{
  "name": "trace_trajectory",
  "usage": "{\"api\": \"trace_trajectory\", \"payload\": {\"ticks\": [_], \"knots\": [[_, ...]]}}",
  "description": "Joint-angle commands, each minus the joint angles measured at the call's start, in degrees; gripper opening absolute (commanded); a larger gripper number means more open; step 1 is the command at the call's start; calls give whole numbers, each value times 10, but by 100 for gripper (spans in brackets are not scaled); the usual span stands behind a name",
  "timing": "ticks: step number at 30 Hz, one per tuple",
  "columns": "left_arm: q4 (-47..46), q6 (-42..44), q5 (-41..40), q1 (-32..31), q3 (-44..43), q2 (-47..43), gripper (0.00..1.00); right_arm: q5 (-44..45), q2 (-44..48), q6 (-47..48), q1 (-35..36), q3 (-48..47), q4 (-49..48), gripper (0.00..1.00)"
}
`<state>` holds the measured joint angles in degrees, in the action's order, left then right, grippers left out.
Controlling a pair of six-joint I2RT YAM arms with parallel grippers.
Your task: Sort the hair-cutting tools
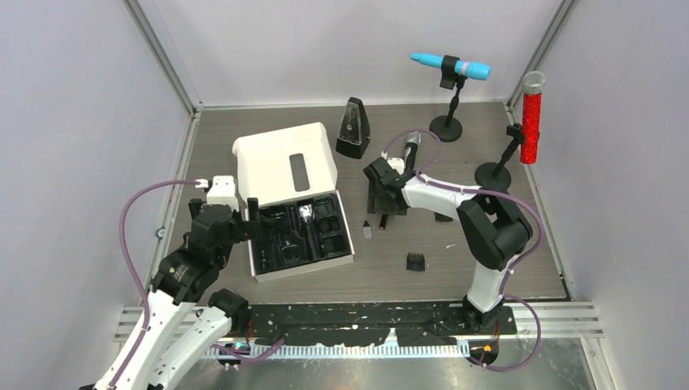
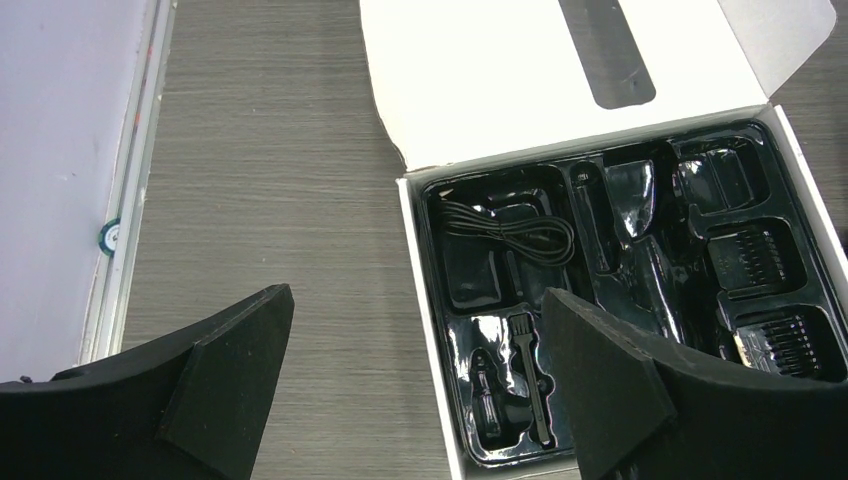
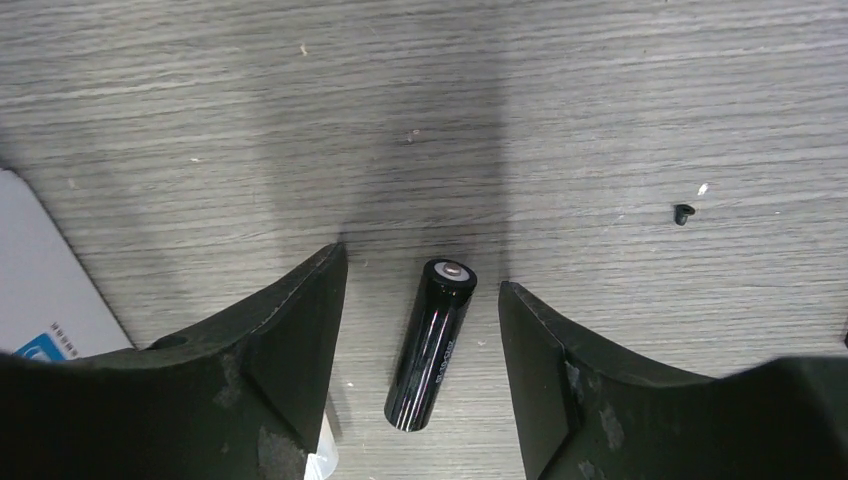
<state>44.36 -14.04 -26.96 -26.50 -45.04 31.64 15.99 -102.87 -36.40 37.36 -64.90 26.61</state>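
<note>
Tabletop (image 3: 600,100): right tool (image 3: 420,272), part-open, straddles black cylinder (image 3: 432,345) untouched.

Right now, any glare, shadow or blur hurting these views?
Left wrist: bright glare patches on the glossy tray wash out its middle slots, but the cable reads fine. Right wrist: a broad soft shadow lies on the table around the cylinder, which is sharp with a thin highlight. Top external: even light, with one glint in the tray.

walls (image 1: 73,122): pale lilac | table (image 1: 374,280): grey wood-grain | rails (image 1: 162,57): aluminium, corners
</note>
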Motion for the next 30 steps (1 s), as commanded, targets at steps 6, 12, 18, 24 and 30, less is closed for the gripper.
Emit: {"api": "trace_trajectory", "payload": {"ticks": [6, 12, 18, 24, 30], "knots": [[-46, 16, -2, 2, 24, -36, 100, 41, -24, -30, -2, -21, 6, 48], [-47, 17, -1, 2, 25, -31, 100, 44, 13, -7, 0, -5, -1, 22], [-45, 16, 5, 2, 24, -25, 100, 67, 96, 46, 27, -13, 9, 14], [-42, 16, 3, 2, 22, -21, 99, 55, 155, 96, 88, -32, -46, 13], [-36, 16, -13, 2, 22, -20, 99, 10, 150, 111, 134, -50, -150, 13]]}}
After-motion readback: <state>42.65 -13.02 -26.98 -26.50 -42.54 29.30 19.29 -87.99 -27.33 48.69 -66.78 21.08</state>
